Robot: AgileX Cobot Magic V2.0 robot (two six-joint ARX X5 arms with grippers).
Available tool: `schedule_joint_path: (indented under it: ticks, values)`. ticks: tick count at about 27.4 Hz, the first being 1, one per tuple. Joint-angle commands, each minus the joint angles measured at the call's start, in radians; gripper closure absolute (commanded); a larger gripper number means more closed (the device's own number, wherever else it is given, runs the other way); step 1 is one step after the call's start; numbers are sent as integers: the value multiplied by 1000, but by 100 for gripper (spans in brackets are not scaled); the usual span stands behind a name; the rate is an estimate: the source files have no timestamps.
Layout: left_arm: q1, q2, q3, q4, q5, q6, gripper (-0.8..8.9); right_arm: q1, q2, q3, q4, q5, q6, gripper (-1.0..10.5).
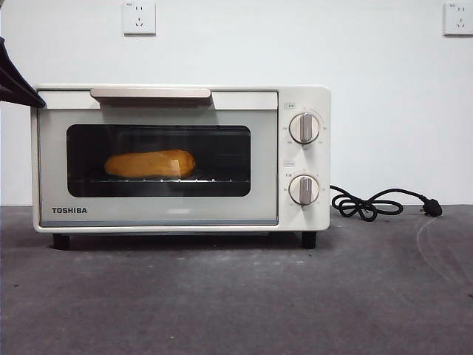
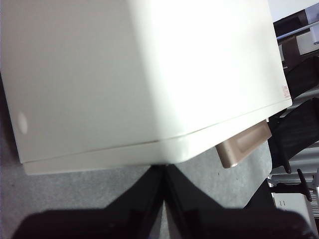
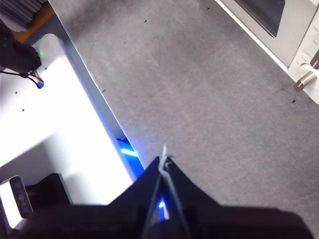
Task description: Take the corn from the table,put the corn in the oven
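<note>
The corn [image 1: 150, 163] lies on the rack inside the cream-white TOSHIBA oven [image 1: 181, 159], seen through the dark window of the closed door. My left gripper [image 2: 164, 174] is shut and empty, hovering at the upper left corner of the oven's front; its black tip [image 1: 15, 78] shows at the left edge of the front view. My right gripper [image 3: 163, 162] is shut and empty, held over bare table [image 3: 199, 99] away from the oven's front [image 3: 289, 35].
A black power cord with plug [image 1: 380, 203] lies on the table right of the oven. Two wall sockets [image 1: 140, 18] sit high on the white wall. A white base plate [image 3: 55, 119] borders the table near the right arm.
</note>
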Motion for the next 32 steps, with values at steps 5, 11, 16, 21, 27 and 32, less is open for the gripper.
schedule_joint_path:
  ticks: [5, 11, 16, 21, 27, 32]
  values:
    - [0, 0, 1, 10, -6, 3, 821, -1, 2, 1, 3, -3, -10, 963]
    - [2, -13, 1, 4, -6, 3, 821, -1, 2, 1, 3, -3, -10, 963]
    - [2, -79, 1, 31, -21, 5, 821, -1, 2, 1, 5, -3, -10, 963]
    - [2, -206, 1, 30, -126, 1, 821, -1, 2, 1, 8, -3, -10, 963]
    - [-13, -380, 1, -32, -130, 1, 821, -1, 2, 1, 33, -3, -6, 963]
    - [-66, -534, 1, -103, -134, 3, 821, -1, 2, 1, 76, -3, 29, 963]
